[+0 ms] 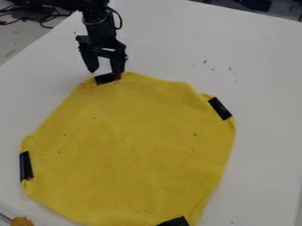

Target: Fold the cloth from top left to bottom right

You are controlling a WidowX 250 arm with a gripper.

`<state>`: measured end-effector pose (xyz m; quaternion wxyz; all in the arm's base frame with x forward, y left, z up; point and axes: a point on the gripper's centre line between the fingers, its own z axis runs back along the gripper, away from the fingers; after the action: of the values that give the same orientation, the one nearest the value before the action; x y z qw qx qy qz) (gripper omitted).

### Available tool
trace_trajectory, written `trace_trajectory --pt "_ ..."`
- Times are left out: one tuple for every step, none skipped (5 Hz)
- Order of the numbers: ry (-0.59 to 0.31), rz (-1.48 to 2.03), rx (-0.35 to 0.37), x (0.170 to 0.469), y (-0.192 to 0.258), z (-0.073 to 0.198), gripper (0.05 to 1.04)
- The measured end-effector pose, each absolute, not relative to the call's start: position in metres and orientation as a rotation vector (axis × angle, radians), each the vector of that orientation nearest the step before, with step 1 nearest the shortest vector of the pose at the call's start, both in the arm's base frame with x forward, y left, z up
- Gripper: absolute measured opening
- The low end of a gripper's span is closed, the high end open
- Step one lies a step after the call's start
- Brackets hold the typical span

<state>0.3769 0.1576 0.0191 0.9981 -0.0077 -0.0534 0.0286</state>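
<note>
Yellow cloth [130,145], spread nearly flat on the white counter [268,88], reaching the near edge of the view (a lopsided round, really, with a few dark specks). Along its rim, black strips: far strip [106,79] left of centre, right strip [220,108], left strip [26,166] and near strip [175,221]. At the far strip, black gripper [105,72], hanging down, fingers open with a clear gap between. Farther right, small dark marks [230,69] on the counter. In the near left corner, orange-brown lump [22,221]; at far left, dark cables [46,18].
</note>
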Motion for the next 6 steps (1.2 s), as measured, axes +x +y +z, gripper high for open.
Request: trace_trajectory --pt "-0.107 0.051 -0.055 0.3815 0.1552 0.0113 1.0" --pt "-0.1 0.033 -0.062 0.379 0.1568 0.0113 0.948" --pt "-0.104 0.015 -0.064 0.3817 0.1572 0.0117 0.65" --pt "-0.106 -0.009 -0.064 0.3818 0.1571 0.0117 0.363" --pt "-0.106 -0.009 -0.054 0.3831 0.1592 0.0143 0.161" --pt "-0.089 0.001 -0.023 0.3816 0.1641 0.0165 0.07"
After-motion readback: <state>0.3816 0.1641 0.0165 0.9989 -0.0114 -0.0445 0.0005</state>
